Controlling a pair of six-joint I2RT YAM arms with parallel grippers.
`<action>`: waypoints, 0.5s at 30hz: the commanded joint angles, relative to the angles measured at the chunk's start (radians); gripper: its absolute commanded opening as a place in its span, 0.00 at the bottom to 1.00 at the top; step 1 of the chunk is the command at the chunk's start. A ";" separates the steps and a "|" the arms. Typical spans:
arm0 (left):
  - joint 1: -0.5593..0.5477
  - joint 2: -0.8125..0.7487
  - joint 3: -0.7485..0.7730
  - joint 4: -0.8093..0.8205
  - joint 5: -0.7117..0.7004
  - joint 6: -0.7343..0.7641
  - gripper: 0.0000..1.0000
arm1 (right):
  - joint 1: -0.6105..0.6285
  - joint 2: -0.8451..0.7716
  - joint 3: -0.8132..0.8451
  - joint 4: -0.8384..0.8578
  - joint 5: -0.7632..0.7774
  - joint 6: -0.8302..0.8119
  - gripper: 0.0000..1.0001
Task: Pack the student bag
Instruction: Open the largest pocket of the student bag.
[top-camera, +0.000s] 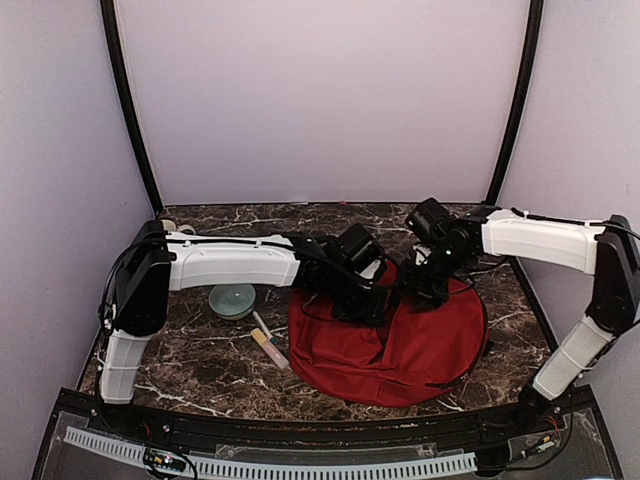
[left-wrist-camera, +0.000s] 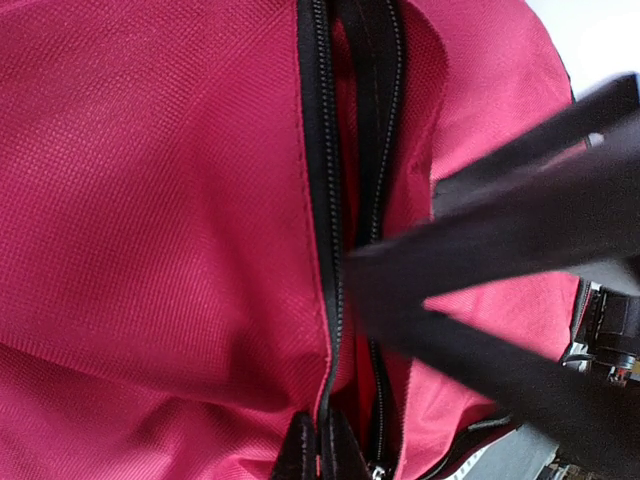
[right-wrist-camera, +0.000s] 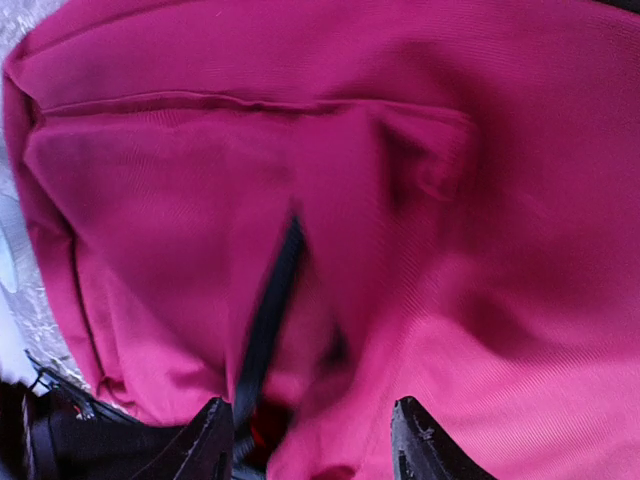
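Left hand (left-wrist-camera: 320, 458) has its fingers pressed close together at the 6 o'clock edge of its own view. They look to be pinching the black zipper (left-wrist-camera: 322, 250) edge of the bag (top-camera: 420, 350). The right hand (right-wrist-camera: 315, 445) is spread wide, astride a bunched fold of red cloth; whether it presses that fold I cannot tell. The bag lies slumped on the tabletop (top-camera: 200, 370), toward 4 o'clock from its middle, with both hands over its 11 o'clock rim.

The mouth looks like a narrow slit. A thin pinch on zipper tape may slip under a quick pull, and the soft cloth would fall shut again. If the right hand closes on both layers at once, the whole bag would likely lift instead of opening. The right hand's black fingers reach in at 3 o'clock of the zipper, near enough to bump the left hand.

Nothing pins the bag, so a sideways tug could slide it. At its 9 o'clock lie a pen (top-camera: 261, 324) and a small stick (top-camera: 273, 350), with a pale bowl (top-camera: 232, 300) beyond them. The left arm hangs over them, and a low sweep could scatter them.
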 joint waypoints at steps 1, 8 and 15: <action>-0.009 -0.005 -0.011 0.001 0.029 0.004 0.00 | 0.033 0.093 0.061 -0.023 0.004 -0.013 0.53; -0.009 -0.005 -0.009 -0.007 0.022 0.004 0.00 | 0.039 0.149 0.018 -0.018 -0.037 -0.058 0.30; -0.009 -0.005 -0.003 -0.012 0.011 0.001 0.00 | 0.038 0.113 0.030 -0.062 -0.013 -0.098 0.00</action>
